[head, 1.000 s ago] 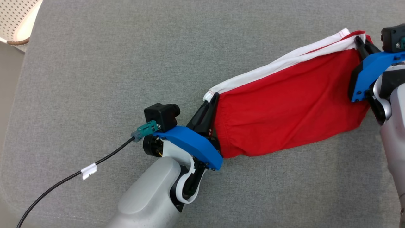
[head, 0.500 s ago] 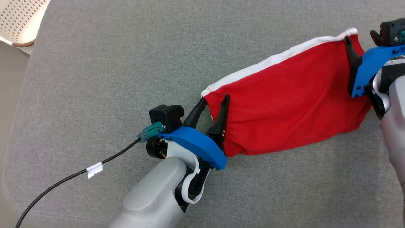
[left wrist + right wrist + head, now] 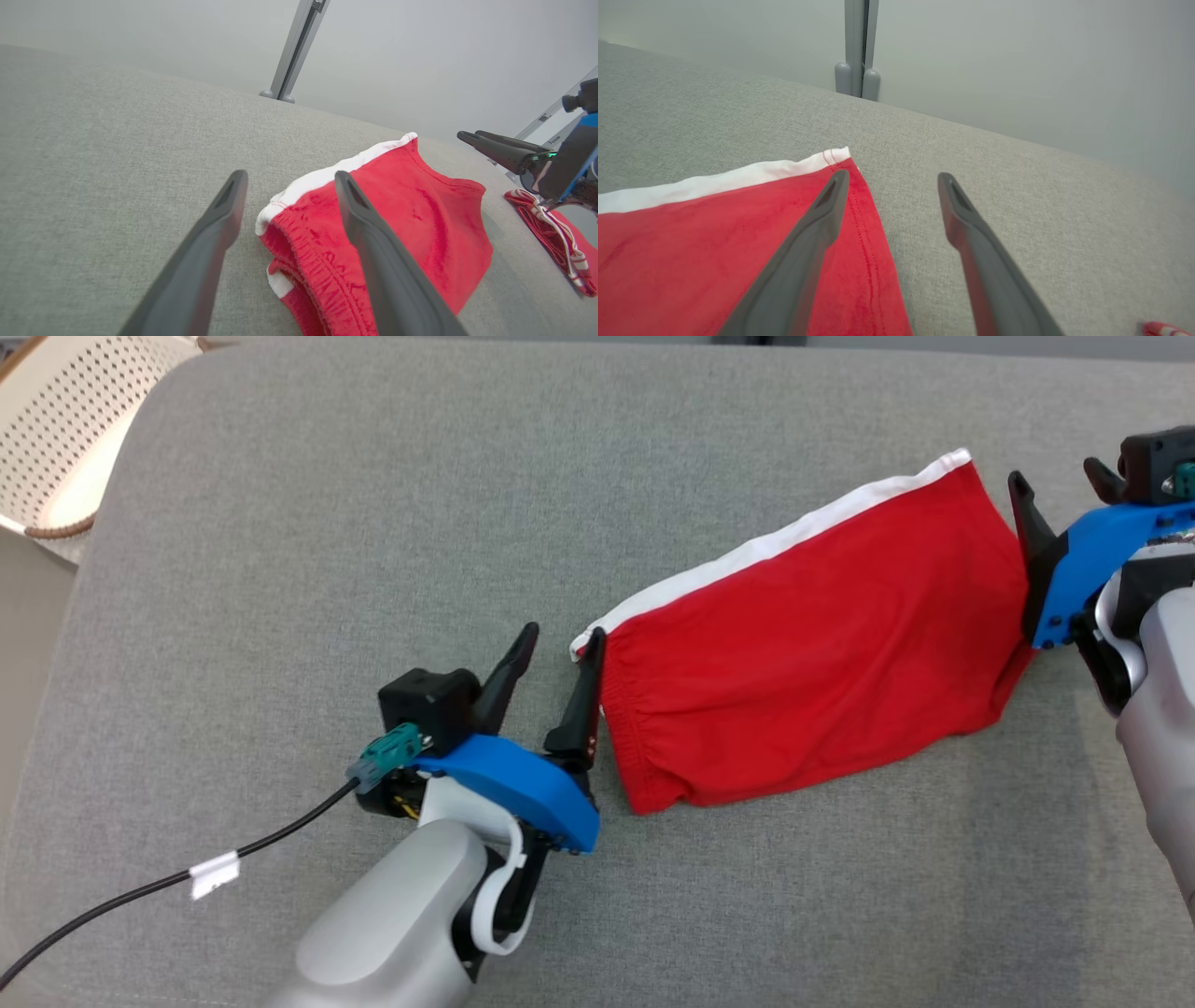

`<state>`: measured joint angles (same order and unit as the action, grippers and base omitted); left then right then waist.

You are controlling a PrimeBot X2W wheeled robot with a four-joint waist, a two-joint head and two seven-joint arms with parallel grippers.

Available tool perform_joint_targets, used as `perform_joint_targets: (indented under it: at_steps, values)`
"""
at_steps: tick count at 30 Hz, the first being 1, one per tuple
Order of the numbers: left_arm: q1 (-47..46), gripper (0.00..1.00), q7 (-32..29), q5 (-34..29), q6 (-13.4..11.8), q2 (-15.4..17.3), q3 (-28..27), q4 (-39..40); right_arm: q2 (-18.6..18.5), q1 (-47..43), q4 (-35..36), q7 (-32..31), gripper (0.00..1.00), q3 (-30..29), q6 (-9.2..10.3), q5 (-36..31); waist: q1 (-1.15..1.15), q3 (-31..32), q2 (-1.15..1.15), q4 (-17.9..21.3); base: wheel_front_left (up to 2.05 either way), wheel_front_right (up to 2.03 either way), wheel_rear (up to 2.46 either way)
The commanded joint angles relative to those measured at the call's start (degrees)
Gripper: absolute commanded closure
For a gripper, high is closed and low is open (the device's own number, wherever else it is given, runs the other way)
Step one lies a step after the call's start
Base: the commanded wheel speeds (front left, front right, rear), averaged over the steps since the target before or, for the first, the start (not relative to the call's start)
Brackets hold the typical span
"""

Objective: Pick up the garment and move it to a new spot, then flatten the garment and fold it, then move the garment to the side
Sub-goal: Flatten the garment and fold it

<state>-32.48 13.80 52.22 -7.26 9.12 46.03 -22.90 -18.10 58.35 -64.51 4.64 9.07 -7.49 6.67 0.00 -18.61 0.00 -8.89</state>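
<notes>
The red garment (image 3: 803, 644) lies flat on the grey cushion (image 3: 373, 476) in the right half of the head view, slanting from lower left to upper right, with a white band along its upper edge. At its lower-left end is the left gripper (image 3: 564, 635), jaws spread and holding nothing: one finger sits just beside the gathered corner, the other over bare cushion. At the upper-right end, the right gripper (image 3: 1053, 476) also has its jaws spread and empty, one finger at the garment's edge. A black cable (image 3: 140, 894) with a white tag trails to the lower left. A perforated white basket (image 3: 65, 439) is in the upper left corner. In the left wrist view, another red and white cloth (image 3: 556, 228) lies at the right.
</notes>
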Motion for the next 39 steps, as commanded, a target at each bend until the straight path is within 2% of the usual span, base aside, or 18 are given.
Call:
perform_joint_targets:
  at_steps: [1,8,18,27,33,34,35,37,38,39]
  values:
    - [0.8,0.0,0.5,-1.0,-0.8,1.2,-0.2,0.9,-0.5,-1.3,-0.4,0.4,0.0,0.5,-0.01,1.0,0.0,1.0,0.0,0.6,0.0,0.0,0.0]
    - [3.2,0.0,1.1,-5.2,-3.5,6.1,-0.3,4.9,-1.2,-4.1,-1.9,-3.2,0.0,3.2,-0.01,5.6,0.0,3.7,0.0,0.9,0.0,0.0,0.0]
    - [5.5,0.0,1.3,-7.9,-5.3,9.4,-1.7,7.1,-4.1,-5.2,-2.8,-9.3,0.0,4.6,-0.01,11.9,0.0,2.7,0.0,-1.7,0.0,0.0,0.0]
    - [6.5,0.0,1.4,-9.4,-5.9,10.0,-3.8,6.3,-5.4,-4.2,-5.2,-13.4,0.0,4.7,-0.01,13.6,0.0,1.0,0.0,-4.6,0.0,0.0,0.0]
    - [7.5,0.0,1.4,-9.9,-5.7,9.7,-5.4,6.7,-4.1,-5.6,-6.8,-17.6,0.0,5.0,-0.02,15.6,0.0,1.1,0.0,-5.1,0.0,0.0,0.0]
    - [7.6,0.0,1.4,-10.0,-5.7,9.7,-5.7,6.7,-3.8,-5.8,-6.8,-18.0,0.19,4.7,-0.03,16.4,0.0,1.1,0.0,-5.0,0.0,0.0,0.0]
    - [7.7,0.0,1.4,-10.1,-5.7,9.7,-5.9,6.8,-3.5,-6.0,-6.7,-18.4,0.51,4.6,-0.03,16.9,0.0,1.2,0.0,-4.9,0.0,0.0,0.0]
    - [8.0,0.0,1.4,-10.3,-5.6,9.6,-6.3,6.9,-3.3,-6.5,-6.3,-18.5,0.74,4.9,-0.04,17.8,0.0,1.2,0.0,-4.7,0.0,0.0,0.0]
    - [8.2,0.0,1.5,-10.4,-5.5,9.7,-6.5,6.9,-3.2,-6.8,-6.0,-18.3,0.93,4.9,-0.05,18.2,0.0,1.2,0.0,-4.6,0.0,0.0,0.0]
    - [8.4,0.0,1.4,-10.5,-5.6,9.7,-6.8,6.9,-3.2,-7.0,-5.7,-18.0,1.0,4.9,-0.06,18.7,0.0,1.3,0.0,-4.3,0.0,0.0,0.0]
